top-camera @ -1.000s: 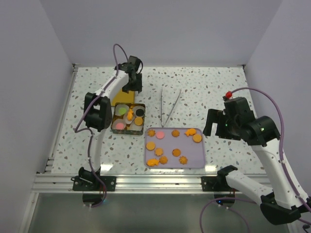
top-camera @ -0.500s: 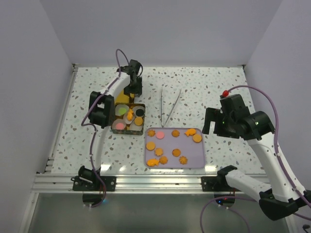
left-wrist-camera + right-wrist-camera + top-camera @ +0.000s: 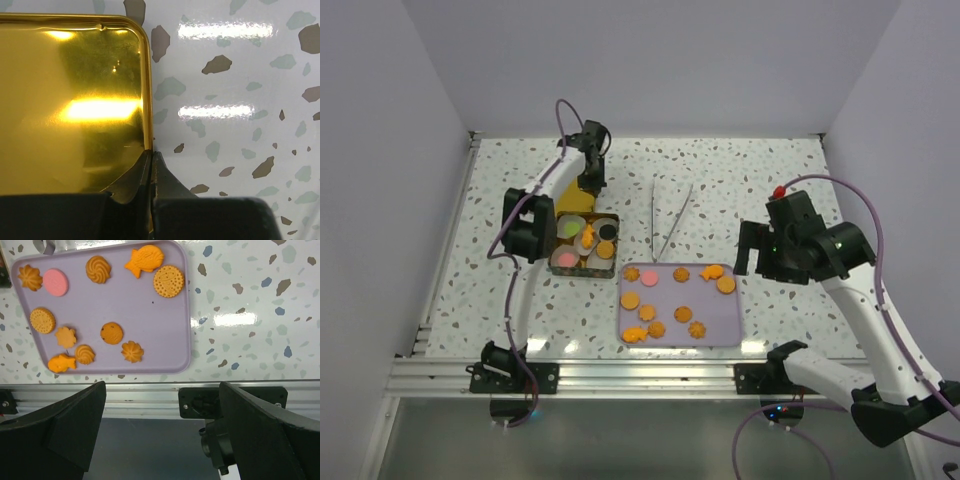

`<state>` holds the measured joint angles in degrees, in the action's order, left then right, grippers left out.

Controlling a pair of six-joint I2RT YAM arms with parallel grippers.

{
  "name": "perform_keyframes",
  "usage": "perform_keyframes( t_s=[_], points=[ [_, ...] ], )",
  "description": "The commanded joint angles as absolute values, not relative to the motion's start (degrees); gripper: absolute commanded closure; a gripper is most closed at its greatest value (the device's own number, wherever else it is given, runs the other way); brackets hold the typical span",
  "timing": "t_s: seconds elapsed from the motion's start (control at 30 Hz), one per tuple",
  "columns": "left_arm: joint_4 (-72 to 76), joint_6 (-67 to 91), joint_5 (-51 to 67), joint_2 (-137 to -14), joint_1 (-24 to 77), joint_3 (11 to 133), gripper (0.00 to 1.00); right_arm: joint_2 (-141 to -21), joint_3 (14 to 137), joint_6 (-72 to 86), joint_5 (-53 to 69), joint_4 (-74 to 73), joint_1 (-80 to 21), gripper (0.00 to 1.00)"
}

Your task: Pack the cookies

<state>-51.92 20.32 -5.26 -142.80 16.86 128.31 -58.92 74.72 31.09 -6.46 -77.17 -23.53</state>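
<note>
Eleven small flat cookies [image 3: 111,333], mostly orange, sit on the lilac plastic tray [image 3: 150,315]; likely light and brittle, so pinch their edges gently. Your right gripper [image 3: 162,390] gapes beside the tray; your left gripper [image 3: 151,165] clamps a gold metal lid [image 3: 70,100].

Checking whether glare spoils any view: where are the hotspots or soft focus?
Left wrist: blown-out streak on the gold lid, two bright reflections on the table; the left gripper pinching the lid's rim looks dark and soft. Right wrist: two small glare patches on the table, cookies on the tray sharp, right gripper a dark silhouette. Top external: even light, no harsh shadows.
</note>
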Motion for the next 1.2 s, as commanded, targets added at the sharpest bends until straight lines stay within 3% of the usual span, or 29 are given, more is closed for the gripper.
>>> perform_keyframes(
  t_s=[0.0, 0.3, 0.5, 0.7, 0.9, 1.03, 1.1, 1.13, 1.17],
  points=[
    [-51.2, 20.0, -2.3, -143.4, 15.9, 130.2, 1.00, -59.0, 73.8, 33.0, -6.2, -82.7, -23.6, 0.01],
    [-48.4, 21.2, 1.9, -134.7, 14.9, 131.4, 1.00, -59.2, 71.4, 37.0, -3.2, -78.8, -23.6, 0.01],
    [-46.5, 21.8, 6.1, -126.9, 12.7, 132.5, 1.00, -64.3, 80.4, 33.4, -8.0, -80.6, -23.6, 0.01],
    [-44.4, 20.3, 9.4, -113.1, 11.9, 128.3, 1.00, -69.0, 85.8, 31.6, -0.2, -77.3, -23.6, 0.01],
    [-45.3, 26.4, 25.8, -96.1, 7.8, 119.2, 1.00, -72.0, 85.6, 35.4, 18.6, -60.0, -23.6, 0.01],
    [-39.0, 35.1, 39.3, -82.4, 6.3, 109.0, 1.00, -73.2, 83.7, 41.3, 31.5, -38.8, -23.6, 0.01],
    [-26.9, 42.1, 49.3, -77.8, 5.9, 99.9, 1.00, -73.6, 82.1, 47.1, 37.3, -30.8, -23.7, 0.01],
    [-21.2, 51.1, 52.3, -73.5, 5.9, 96.5, 1.00, -73.9, 81.3, 50.2, 42.2, -20.0, -23.6, 0.01],
    [-7.9, 56.5, 57.0, -71.3, 5.9, 89.2, 1.00, -74.3, 79.1, 53.8, 45.0, -13.9, -23.6, 0.01]
  ],
)
